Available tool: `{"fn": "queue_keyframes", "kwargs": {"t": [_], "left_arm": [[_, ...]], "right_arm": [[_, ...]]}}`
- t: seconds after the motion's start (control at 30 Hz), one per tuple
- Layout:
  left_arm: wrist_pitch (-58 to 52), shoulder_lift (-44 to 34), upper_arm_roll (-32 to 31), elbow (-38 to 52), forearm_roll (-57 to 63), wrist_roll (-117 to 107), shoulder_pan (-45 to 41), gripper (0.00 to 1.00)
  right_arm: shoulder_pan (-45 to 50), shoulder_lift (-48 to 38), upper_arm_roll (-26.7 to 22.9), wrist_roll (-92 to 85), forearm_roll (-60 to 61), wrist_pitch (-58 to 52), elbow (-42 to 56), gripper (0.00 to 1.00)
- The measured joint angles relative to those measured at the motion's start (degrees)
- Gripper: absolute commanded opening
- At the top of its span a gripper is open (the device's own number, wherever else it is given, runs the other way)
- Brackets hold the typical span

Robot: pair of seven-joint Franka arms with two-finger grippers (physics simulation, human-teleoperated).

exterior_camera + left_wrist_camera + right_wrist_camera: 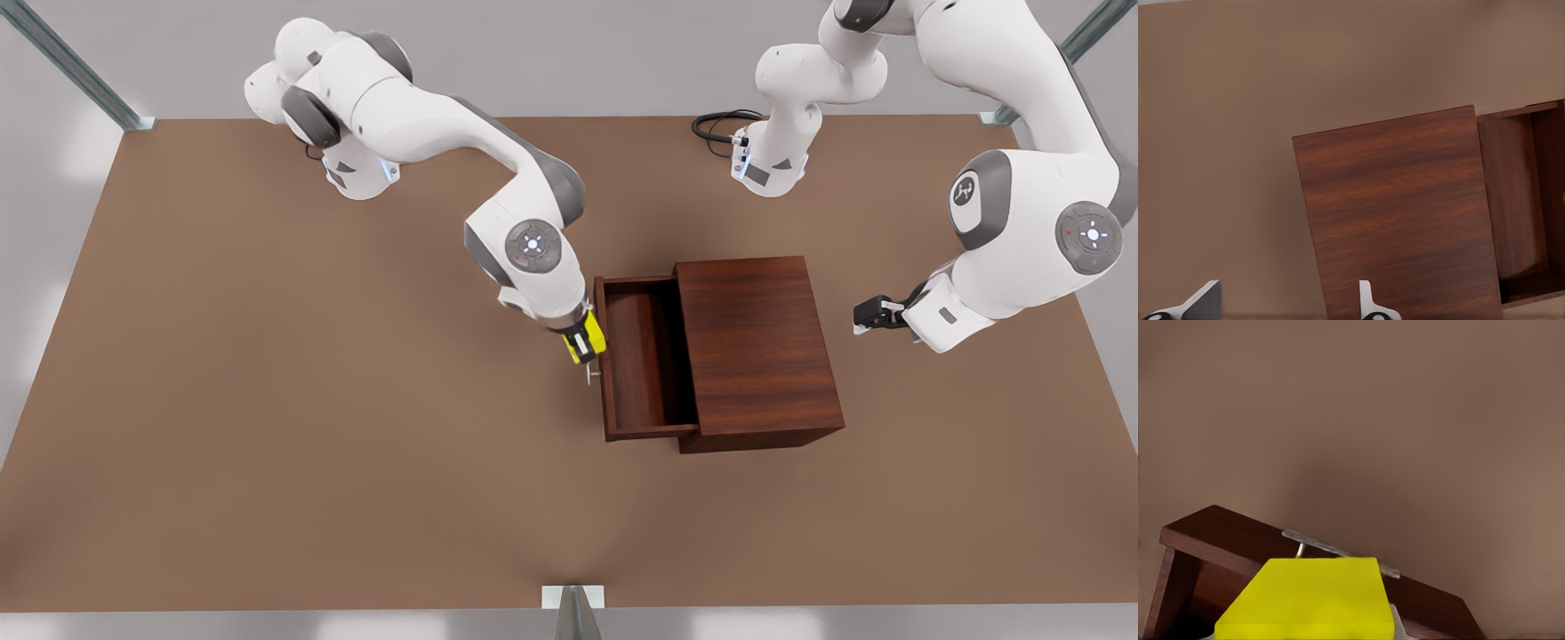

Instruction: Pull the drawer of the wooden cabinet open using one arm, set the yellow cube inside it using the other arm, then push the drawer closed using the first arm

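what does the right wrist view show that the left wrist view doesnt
Right wrist view: the yellow cube held close under the camera, and the drawer's silver handle on its front panel.

Left wrist view: the wooden cabinet's flat top, plus the left gripper, fingers spread, empty, waiting beside the cabinet.

Both: the pulled-out drawer and the brown table. The front view confirms the right gripper carries the cube at the drawer's front edge.

Both arms are glossy white with rounded segments, dark grey joint covers and round grey caps carrying a small lit white ring. A black cable (720, 124) coils beside one white base, and each wrist ends in black gripper hardware.
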Motion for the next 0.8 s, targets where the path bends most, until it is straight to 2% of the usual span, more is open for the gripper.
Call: {"fn": "queue_keyframes", "kwargs": {"t": [0.43,0.47,0.5,0.7,0.8], "left_arm": [[0.0,0.0,0.0,0.0,0.1,0.0,0.2,1.0],[0.0,0.0,0.0,0.1,0.2,0.0,0.2,1.0],[0.0,0.0,0.0,0.1,0.3,0.0,0.2,1.0],[0.0,0.0,0.1,0.1,0.4,0.0,0.1,1.0],[0.0,0.0,0.1,0.2,0.6,-0.1,0.2,1.0]], "right_arm": [[7.4,7.8,0.2,15.9,-0.2,11.3,4.8,0.62],[7.5,7.9,0.2,16.7,-0.2,11.8,4.8,0.67],[7.6,8.0,0.2,17.5,-0.1,12.2,4.8,0.99],[7.6,7.9,0.1,21.1,0.1,13.2,4.8,1.0],[4.9,5.1,-0.2,21.5,-0.1,10.9,4.8,1.0]]}}
